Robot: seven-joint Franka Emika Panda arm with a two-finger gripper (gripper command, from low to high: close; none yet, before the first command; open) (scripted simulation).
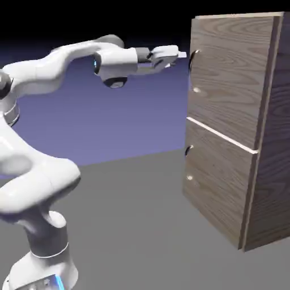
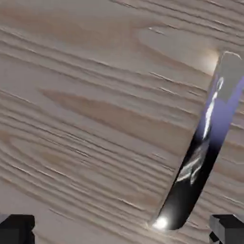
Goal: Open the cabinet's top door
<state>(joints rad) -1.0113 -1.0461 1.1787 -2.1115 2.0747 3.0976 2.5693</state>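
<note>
The wood-grain cabinet stands at the right of the exterior view, both doors shut. Its top door carries a small curved metal handle near its left edge. My gripper reaches level toward that handle and stops just short of it, a small gap between them. In the hand view the top door fills the frame and the shiny handle runs slantwise at the right, between and above my fingertips. The gripper is open, with nothing between its jaws.
The lower door with its own small handle sits beneath the top one. The grey floor stretches from my base to the cabinet's foot.
</note>
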